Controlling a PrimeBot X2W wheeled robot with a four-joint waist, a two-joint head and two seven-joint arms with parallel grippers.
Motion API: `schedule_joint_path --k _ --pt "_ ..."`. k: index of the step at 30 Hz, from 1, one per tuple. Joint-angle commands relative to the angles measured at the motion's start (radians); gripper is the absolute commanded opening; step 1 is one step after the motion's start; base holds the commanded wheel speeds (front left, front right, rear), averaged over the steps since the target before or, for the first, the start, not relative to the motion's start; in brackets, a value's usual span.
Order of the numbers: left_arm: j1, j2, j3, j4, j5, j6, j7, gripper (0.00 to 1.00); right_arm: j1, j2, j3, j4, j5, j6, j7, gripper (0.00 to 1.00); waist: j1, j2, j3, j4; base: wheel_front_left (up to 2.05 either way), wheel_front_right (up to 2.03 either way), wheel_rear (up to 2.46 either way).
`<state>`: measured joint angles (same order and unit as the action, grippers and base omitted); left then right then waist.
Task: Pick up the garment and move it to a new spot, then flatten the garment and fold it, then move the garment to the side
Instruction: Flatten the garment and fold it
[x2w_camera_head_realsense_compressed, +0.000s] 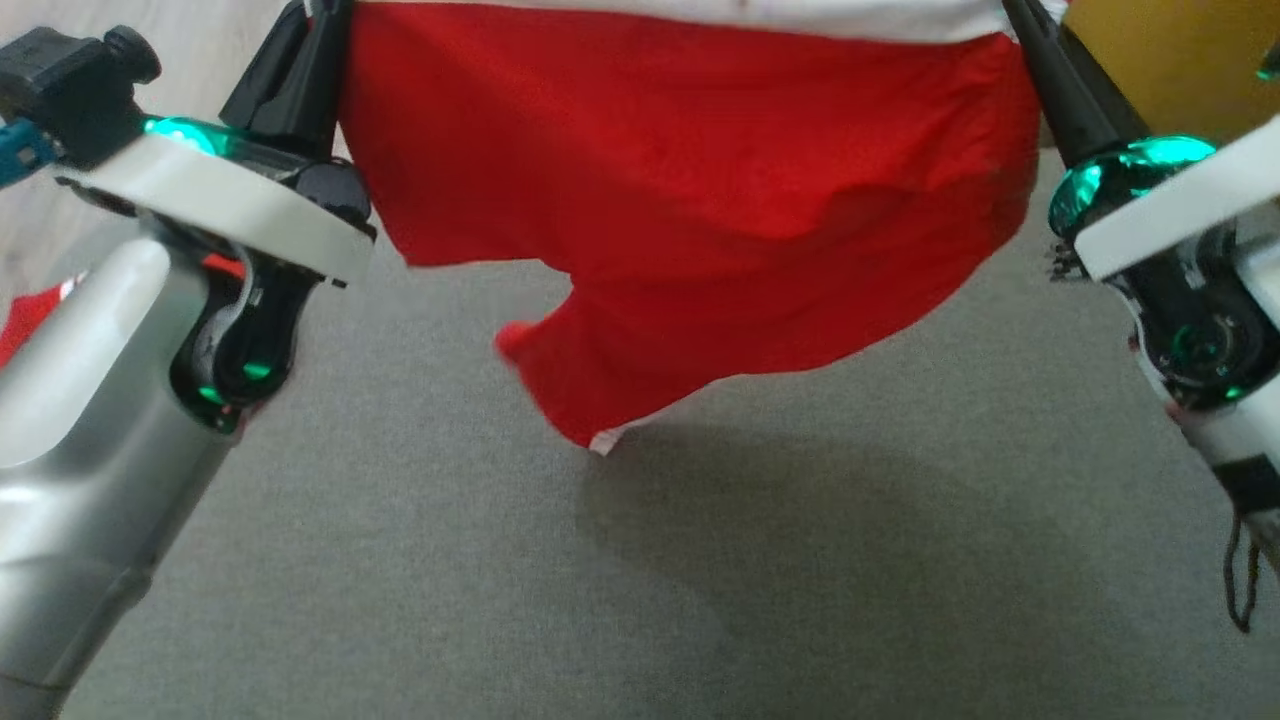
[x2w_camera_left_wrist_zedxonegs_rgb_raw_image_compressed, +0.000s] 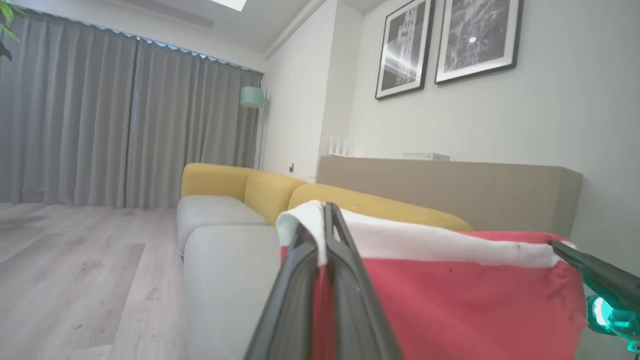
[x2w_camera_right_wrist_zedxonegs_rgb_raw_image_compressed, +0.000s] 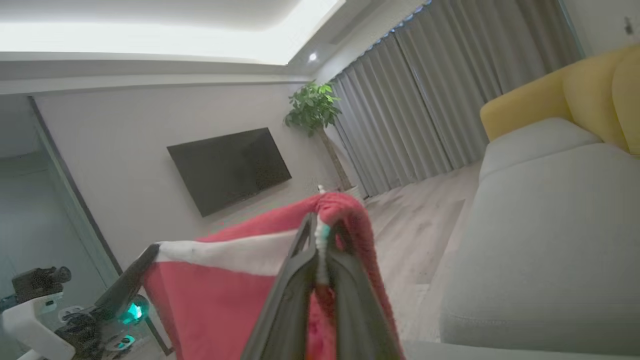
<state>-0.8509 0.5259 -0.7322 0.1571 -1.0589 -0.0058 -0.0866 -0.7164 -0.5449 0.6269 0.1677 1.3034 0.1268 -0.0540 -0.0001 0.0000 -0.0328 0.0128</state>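
1. Clenching the left gripper's (x2w_camera_left_wrist_zedxonegs_rgb_raw_image_compressed: 317, 225) jaws on the garment (x2w_camera_head_realsense_compressed: 700, 180), with the top left corner of the cloth pinched between the two dark fingers (x2w_camera_left_wrist_zedxonegs_rgb_raw_image_compressed: 300, 280).
2. Clenching the right gripper's (x2w_camera_right_wrist_zedxonegs_rgb_raw_image_compressed: 324, 231) jaws on the top right corner in the same way, with red cloth bunching over the fingertips.
3. Holding the garment stretched between the two grippers, its white band (x2w_camera_left_wrist_zedxonegs_rgb_raw_image_compressed: 440, 242) running along the top edge from one grip to the other.
4. Lifting the garment above a grey surface (x2w_camera_head_realsense_compressed: 850, 580), with the red body hanging below the band in loose folds.
5. Letting one lower corner droop lowest, near the middle and slightly left, with a scrap of white at its tip and a shadow spreading on the grey just nearer and to the right. Not possible to tell whether that tip is touching the surface.
6. Showing the silver left forearm (x2w_camera_head_realsense_compressed: 90, 400) at the near left and the right wrist at the near right, wide apart, with the garment spanning the gap on the far side.
7. Facing, beyond the cloth, a sofa (x2w_camera_left_wrist_zedxonegs_rgb_raw_image_compressed: 220, 215) with a yellow back and grey seats, standing on a pale wood floor (x2w_camera_left_wrist_zedxonegs_rgb_raw_image_compressed: 75, 270) before grey curtains (x2w_camera_left_wrist_zedxonegs_rgb_raw_image_compressed: 100, 125).
8. Taking in two framed pictures (x2w_camera_left_wrist_zedxonegs_rgb_raw_image_compressed: 405, 47) on the wall above the sofa, and a dark TV (x2w_camera_right_wrist_zedxonegs_rgb_raw_image_compressed: 230, 167) and a plant (x2w_camera_right_wrist_zedxonegs_rgb_raw_image_compressed: 312, 107) across the room.
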Motion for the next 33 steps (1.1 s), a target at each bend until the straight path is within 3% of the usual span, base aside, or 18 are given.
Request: schedule_joint_path --k 1,4,10,15,22,27,33 --pt "-0.063 0.046 0.051 -0.023 0.003 0.015 0.016 0.00 -0.044 0.008 -0.015 0.013 -0.007 0.004 0.030 0.00 0.0001 0.0000 0.037 0.000 0.00 0.00 0.00" --pt "-0.080 0.040 0.052 -0.008 0.004 0.030 0.027 0.00 -0.102 0.048 -0.015 0.078 -0.050 0.004 0.070 0.00 0.0001 0.0000 0.100 -0.003 0.00 0.00 0.00" --pt "-0.202 0.015 0.042 0.134 0.140 0.044 -0.070 0.00 -0.284 0.167 -0.037 0.290 -0.166 0.004 0.077 0.00 0.0001 0.0000 0.209 -0.025 0.00 0.00 0.00" --pt "-0.359 -0.049 0.051 0.280 0.227 0.036 -0.145 0.00 -0.487 0.237 -0.060 0.438 -0.299 0.004 -0.041 0.00 0.0001 0.0000 0.267 -0.027 0.00 0.00 0.00" --pt "-0.461 -0.112 0.149 0.329 0.315 0.025 -0.174 0.00 -0.607 0.268 -0.054 0.530 -0.394 0.004 -0.174 0.00 0.0001 0.0000 0.302 -0.011 0.00 0.00 0.00" --pt "-0.313 -0.166 0.212 0.350 0.354 -0.016 -0.175 0.00 -0.520 0.266 0.008 0.542 -0.380 0.004 -0.195 0.00 0.0001 0.0000 0.314 0.002 0.00 0.00 0.00" --pt "0.050 -0.266 0.357 0.361 0.369 -0.053 -0.175 0.00 -0.266 0.239 0.157 0.479 -0.315 0.004 -0.202 0.00 0.0001 0.0000 0.301 0.000 0.00 0.00 0.00"
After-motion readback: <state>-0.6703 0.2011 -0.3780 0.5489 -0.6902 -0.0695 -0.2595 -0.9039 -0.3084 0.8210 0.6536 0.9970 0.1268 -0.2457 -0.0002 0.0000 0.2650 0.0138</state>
